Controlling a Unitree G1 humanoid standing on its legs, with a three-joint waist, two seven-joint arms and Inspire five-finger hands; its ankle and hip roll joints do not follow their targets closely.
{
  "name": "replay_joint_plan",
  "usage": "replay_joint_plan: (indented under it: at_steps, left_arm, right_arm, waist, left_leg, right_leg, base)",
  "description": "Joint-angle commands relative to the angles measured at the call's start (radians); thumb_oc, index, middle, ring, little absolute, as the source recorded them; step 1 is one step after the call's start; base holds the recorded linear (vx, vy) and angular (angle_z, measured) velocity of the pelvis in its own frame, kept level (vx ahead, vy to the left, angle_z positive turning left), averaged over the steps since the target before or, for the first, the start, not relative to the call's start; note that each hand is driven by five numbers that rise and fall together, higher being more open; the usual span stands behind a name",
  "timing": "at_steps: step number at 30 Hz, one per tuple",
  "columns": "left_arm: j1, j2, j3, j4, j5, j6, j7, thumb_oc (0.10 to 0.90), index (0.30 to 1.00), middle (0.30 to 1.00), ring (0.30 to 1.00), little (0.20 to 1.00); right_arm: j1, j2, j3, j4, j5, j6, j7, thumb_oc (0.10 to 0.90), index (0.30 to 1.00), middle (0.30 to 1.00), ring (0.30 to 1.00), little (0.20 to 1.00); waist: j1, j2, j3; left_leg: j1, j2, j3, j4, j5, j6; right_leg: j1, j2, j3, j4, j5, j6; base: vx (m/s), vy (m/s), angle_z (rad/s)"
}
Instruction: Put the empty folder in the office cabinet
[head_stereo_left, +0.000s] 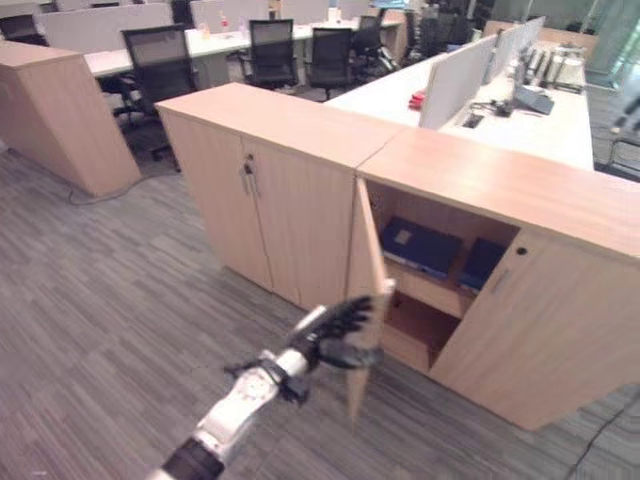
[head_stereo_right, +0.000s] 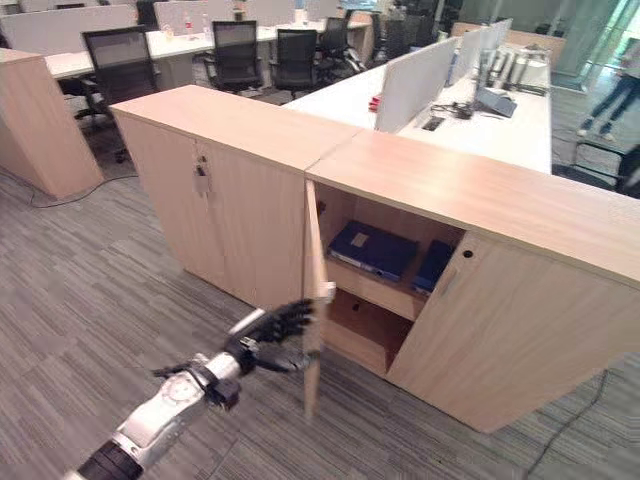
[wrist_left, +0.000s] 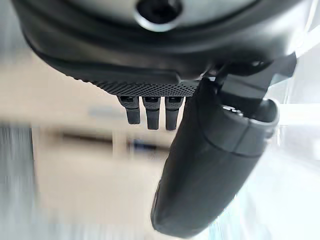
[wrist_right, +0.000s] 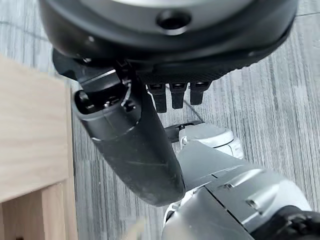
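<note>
Lying on the open cabinet (head_stereo_left: 520, 200) shelf, blue folders (head_stereo_left: 420, 246).

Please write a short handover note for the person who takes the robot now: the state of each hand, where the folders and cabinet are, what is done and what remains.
Left hand: open, fingers at the edge of the open cabinet door, holding nothing.
Right hand: fingers straight, holding nothing, hanging above the floor beside a cabinet corner.
Office cabinet: one door open; two blue folders lie on its upper shelf; the lower shelf looks bare.
Done: door opened, folders inside.
Left: whether the task's folder is among them cannot be told; if so, close the door.
</note>
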Motion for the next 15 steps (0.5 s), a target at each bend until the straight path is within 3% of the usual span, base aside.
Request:
replay_joint_plan:
  at_steps: [1,2,6,9,11,15]
  left_arm:
    - [-0.172,-0.079,0.088,-0.124,-0.102,-0.101,-0.087,0.8,0.9,0.9,0.9,0.9]
    - [-0.122,-0.068,0.094,-0.123,-0.188,-0.078,-0.112,0.8,0.9,0.9,0.9,0.9]
    - [-0.039,-0.096,0.113,-0.065,-0.294,-0.052,-0.109,0.8,0.9,0.9,0.9,0.9]
    - [0.028,-0.083,0.144,-0.062,-0.305,-0.05,-0.093,0.8,0.9,0.9,0.9,0.9]
    - [0.077,-0.071,0.182,-0.047,-0.267,-0.053,-0.089,0.8,0.9,0.9,0.9,0.9]
    - [0.135,-0.044,0.253,0.101,0.039,-0.096,-0.054,0.8,0.9,0.9,0.9,0.9]
  right_arm:
    - [-0.054,0.034,0.047,0.067,0.01,-0.004,0.018,0.8,0.9,0.9,0.9,0.9]
    - [-0.053,0.038,0.061,0.07,-0.015,0.002,0.025,0.8,0.9,0.9,0.9,0.9]
    - [-0.058,0.042,0.071,0.067,-0.023,0.005,0.033,0.8,0.9,0.9,0.9,0.9]
    - [-0.063,0.043,0.075,0.065,-0.026,0.002,0.031,0.8,0.9,0.9,0.9,0.9]
    - [-0.063,0.046,0.076,0.066,-0.026,-0.001,0.034,0.8,0.9,0.9,0.9,0.9]
    - [-0.062,0.046,0.061,0.065,-0.014,-0.011,0.034,0.8,0.9,0.9,0.9,0.9]
  waist:
    - [-0.019,0.015,-0.028]
    - [-0.016,0.016,-0.027]
    - [-0.014,0.016,-0.029]
    - [-0.009,0.019,-0.027]
    - [-0.005,0.021,-0.026]
    - [-0.002,0.029,-0.021]
  left_leg:
    - [0.016,0.067,-0.12,-0.002,-0.099,-0.045]
    - [0.02,0.071,-0.117,-0.002,-0.101,-0.048]
    - [0.018,0.075,-0.113,-0.002,-0.096,-0.051]
    - [0.014,0.079,-0.117,-0.002,-0.092,-0.053]
    - [0.014,0.085,-0.113,-0.002,-0.09,-0.058]
    - [0.012,0.113,-0.114,-0.002,-0.078,-0.076]
  right_leg:
    - [0.044,0.005,-0.023,-0.031,0.007,0.035]
    - [0.051,0.008,-0.028,-0.034,0.001,0.033]
    - [0.051,0.011,-0.029,-0.04,-0.001,0.029]
    - [0.054,0.018,-0.032,-0.047,-0.006,0.023]
    - [0.056,0.023,-0.033,-0.052,-0.011,0.019]
    - [0.061,0.046,-0.027,-0.049,-0.039,0.001]
  base:
    - [-0.01,-0.052,-0.31]
    - [-0.01,-0.036,-0.25]
    - [-0.02,-0.036,-0.15]
    - [-0.01,-0.045,0.0]
    - [0.0,-0.063,0.07]
    - [-0.01,-0.107,0.02]
